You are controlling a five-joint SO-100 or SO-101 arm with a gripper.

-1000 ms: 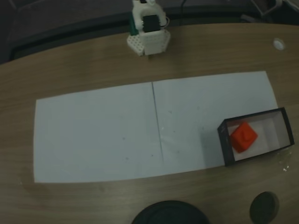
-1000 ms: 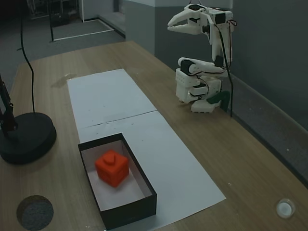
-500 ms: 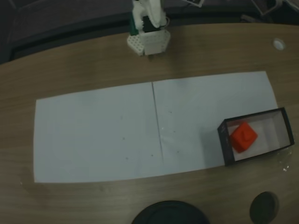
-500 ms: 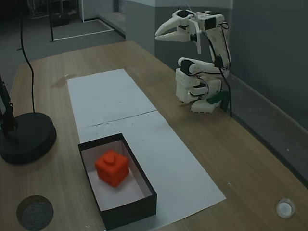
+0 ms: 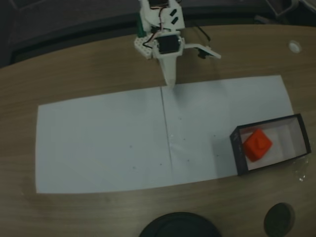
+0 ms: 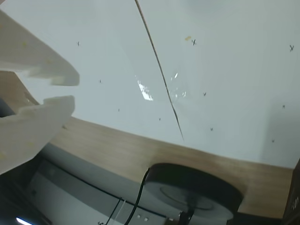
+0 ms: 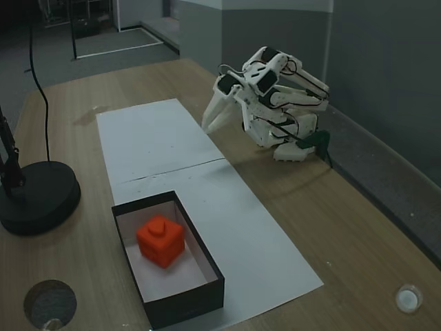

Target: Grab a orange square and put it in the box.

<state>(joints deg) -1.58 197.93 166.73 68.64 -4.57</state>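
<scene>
The orange square [image 7: 160, 240] sits inside the box [image 7: 208, 261], so nothing seems left, and my pincer [image 6: 64, 93] hangs slightly parted, empty.

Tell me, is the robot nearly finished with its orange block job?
It looks finished. The orange square already sits on the pale floor of the box. The gripper holds nothing; it hangs near the arm's base over the edge of the white paper, far from the box. Nothing visible remains to do.

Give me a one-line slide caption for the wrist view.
Open gripper hangs over white paper near the table edge, with a black round lamp base beyond.
</scene>
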